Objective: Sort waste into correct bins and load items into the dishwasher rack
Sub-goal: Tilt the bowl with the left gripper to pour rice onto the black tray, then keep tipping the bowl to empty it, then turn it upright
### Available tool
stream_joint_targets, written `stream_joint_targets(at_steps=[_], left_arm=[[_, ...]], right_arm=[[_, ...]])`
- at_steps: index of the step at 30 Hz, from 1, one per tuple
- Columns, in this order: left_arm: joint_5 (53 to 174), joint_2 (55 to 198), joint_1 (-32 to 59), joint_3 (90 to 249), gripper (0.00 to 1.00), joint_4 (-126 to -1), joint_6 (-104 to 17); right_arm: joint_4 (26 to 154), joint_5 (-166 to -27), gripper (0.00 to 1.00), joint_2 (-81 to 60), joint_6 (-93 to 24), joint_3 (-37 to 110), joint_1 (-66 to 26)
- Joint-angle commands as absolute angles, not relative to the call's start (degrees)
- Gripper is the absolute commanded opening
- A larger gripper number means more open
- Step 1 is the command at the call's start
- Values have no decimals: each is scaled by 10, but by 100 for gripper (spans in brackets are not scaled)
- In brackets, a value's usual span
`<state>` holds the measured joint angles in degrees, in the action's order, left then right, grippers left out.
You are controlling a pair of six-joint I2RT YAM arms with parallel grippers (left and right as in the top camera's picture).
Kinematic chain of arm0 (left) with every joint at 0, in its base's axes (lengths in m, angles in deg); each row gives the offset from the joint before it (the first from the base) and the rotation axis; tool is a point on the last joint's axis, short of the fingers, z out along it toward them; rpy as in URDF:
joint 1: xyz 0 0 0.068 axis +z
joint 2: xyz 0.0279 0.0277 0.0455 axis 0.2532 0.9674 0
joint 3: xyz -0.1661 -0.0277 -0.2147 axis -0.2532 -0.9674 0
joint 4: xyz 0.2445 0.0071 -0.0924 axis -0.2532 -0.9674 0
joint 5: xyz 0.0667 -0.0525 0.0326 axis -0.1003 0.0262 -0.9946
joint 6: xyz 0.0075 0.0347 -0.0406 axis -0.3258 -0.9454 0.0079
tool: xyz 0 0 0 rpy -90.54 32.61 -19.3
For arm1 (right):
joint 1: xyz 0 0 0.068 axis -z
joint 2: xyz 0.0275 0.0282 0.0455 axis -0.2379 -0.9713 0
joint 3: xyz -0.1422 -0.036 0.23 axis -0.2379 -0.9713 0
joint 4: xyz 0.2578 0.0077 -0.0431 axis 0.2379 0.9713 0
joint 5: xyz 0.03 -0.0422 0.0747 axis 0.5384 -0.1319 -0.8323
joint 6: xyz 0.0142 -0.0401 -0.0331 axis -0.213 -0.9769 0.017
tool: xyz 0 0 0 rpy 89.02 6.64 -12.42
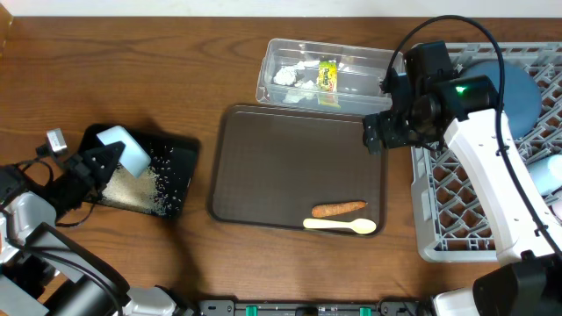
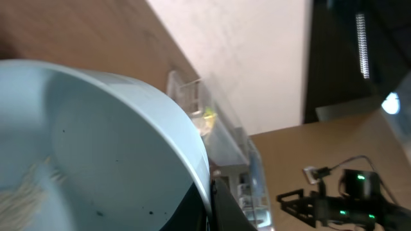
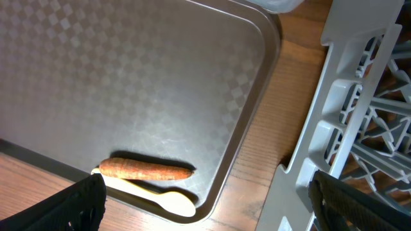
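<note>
With the pale blue bowl (image 1: 125, 148) clamped in the left gripper (image 1: 104, 160) and the right gripper (image 1: 376, 135) spread empty, rice (image 1: 133, 187) could be spilled past the black tray (image 1: 180, 147) by overtilting.

The brown counter (image 1: 114, 79) shows smooth wood grain. The flat brown rectangular serving tray (image 3: 128, 77) has a matt, finely diamond-textured surface. The clear rectangular plastic tub (image 1: 364, 70) is glossy. The light-grey lattice rack (image 1: 436, 206) looks like matt plastic, and the pale blue round bowl (image 2: 96, 128) is smooth.
</note>
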<state>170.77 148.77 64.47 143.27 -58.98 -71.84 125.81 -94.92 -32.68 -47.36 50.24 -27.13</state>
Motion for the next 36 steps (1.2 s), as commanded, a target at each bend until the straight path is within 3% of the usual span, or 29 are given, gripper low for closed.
stream_joint_targets(at_steps=[1, 4, 5, 8, 12, 14, 19, 33, 36], left_arm=[[1746, 1481, 641, 1435, 6, -586, -733], [1640, 1481, 642, 1435, 6, -577, -652], [1641, 1481, 641, 1435, 6, -577, -617], [1746, 1481, 641, 1435, 6, -560, -679], [1604, 1481, 648, 1435, 6, -556, -532], [1758, 1481, 646, 1435, 6, -538, -650], [1622, 1481, 644, 1436, 6, -547, -556], [1707, 1480, 633, 1436, 6, -521, -558], [1618, 1480, 634, 1436, 6, -526, -525]], right_arm=[[1260, -949, 99, -315, -483, 502, -273], [1263, -947, 99, -315, -483, 502, -273], [1264, -946, 99, -315, -483, 502, -273], [1268, -945, 99, -315, -483, 502, -273], [1273, -945, 99, -315, -483, 502, -273], [1275, -945, 99, -315, -483, 502, -273], [1276, -945, 99, -315, -483, 502, -273], [1278, -945, 99, -315, -483, 502, -273], [1280, -944, 99, -315, -487, 502, -273]])
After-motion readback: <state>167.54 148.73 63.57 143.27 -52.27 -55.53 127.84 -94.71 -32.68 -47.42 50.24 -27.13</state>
